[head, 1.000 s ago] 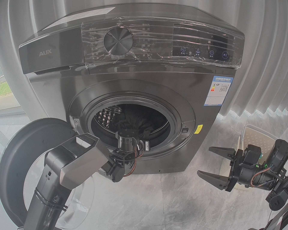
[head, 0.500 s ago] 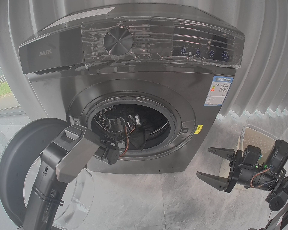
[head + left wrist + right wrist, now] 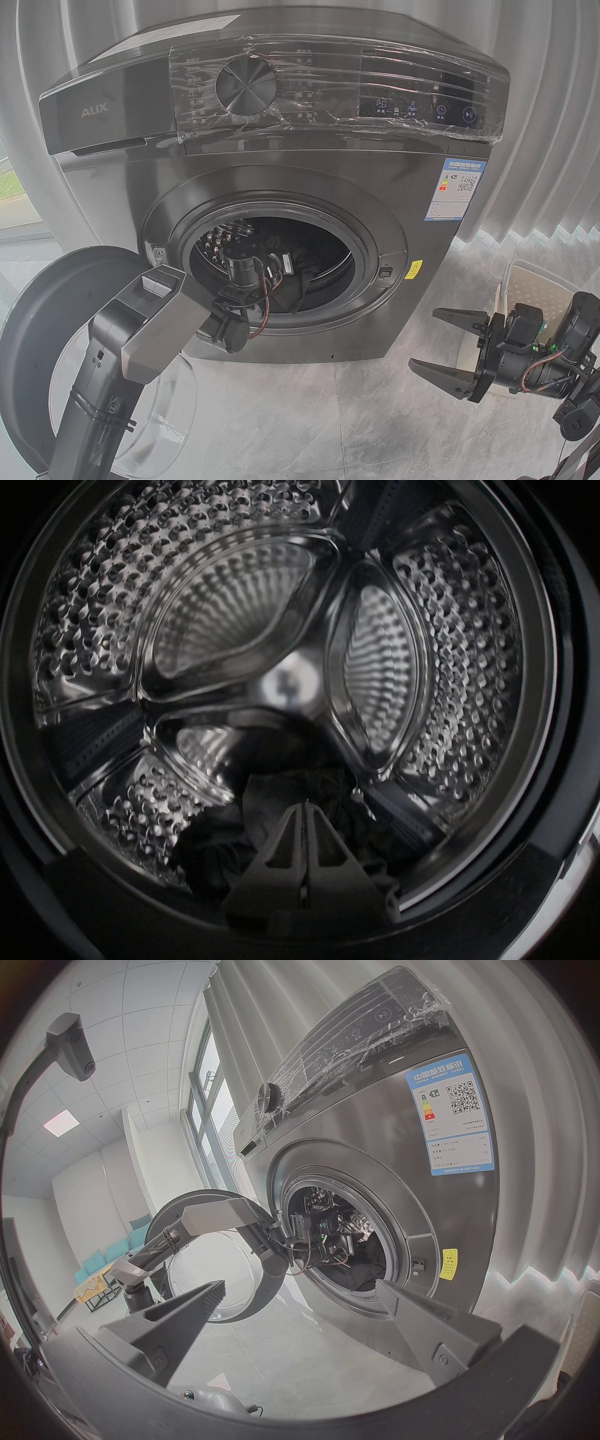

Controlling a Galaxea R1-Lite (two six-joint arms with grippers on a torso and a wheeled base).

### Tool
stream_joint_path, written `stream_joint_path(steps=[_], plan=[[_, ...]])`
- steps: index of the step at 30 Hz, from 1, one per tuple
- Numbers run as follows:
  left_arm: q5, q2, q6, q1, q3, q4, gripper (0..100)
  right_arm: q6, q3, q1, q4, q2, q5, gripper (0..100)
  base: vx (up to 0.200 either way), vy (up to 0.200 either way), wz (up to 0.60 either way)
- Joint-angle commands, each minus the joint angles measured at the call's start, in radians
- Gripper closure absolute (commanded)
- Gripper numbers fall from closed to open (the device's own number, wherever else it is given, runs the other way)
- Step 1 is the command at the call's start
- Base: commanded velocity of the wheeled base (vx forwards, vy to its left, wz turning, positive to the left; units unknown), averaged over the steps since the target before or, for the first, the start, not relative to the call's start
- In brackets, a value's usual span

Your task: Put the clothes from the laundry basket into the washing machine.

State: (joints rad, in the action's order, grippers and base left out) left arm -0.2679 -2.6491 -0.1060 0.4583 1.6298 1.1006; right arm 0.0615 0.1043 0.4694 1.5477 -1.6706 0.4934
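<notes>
inside washing machine (image 3: 312,169) opening: left gripper (image 3: 305,811), jaws pressed together, nothing visible between them. dark clothes (image 3: 209,855) heaped in drum (image 3: 237,605) bottom, close by fingertips. door (image 3: 37,325) swung open on left. right gripper (image 3: 425,337) low, near white laundry basket (image 3: 537,284), jaws spread wide, empty.

we found dark clothes (image 3: 269,795) heaped low inside the grey washing machine (image 3: 300,159), its door (image 3: 37,319) swung open; the pale laundry basket (image 3: 537,289) stood on the floor (image 3: 350,425) beside it.
</notes>
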Motion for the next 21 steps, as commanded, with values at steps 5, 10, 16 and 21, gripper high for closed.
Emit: stream_joint_path(steps=[5,10,16,21], plan=[[-0.001,0.044,-0.001,0.063,-0.173,0.030,0,0.000,0.000,0.002,0.000,-0.001,0.001,0,0.000,0.000,0.00],[0.001,0.069,0.002,0.072,-0.278,0.033,0,0.000,0.000,0.002,0.000,-0.001,0.001,0,0.000,0.000,0.00],[0.013,0.072,0.002,0.076,-0.326,0.015,0,0.000,-0.001,0.003,0.000,-0.001,0.001,0,0.000,0.000,0.00],[0.030,0.049,0.000,0.068,-0.283,-0.021,0,0.001,-0.001,0.012,0.000,-0.001,0.001,0,0.000,0.000,0.00]])
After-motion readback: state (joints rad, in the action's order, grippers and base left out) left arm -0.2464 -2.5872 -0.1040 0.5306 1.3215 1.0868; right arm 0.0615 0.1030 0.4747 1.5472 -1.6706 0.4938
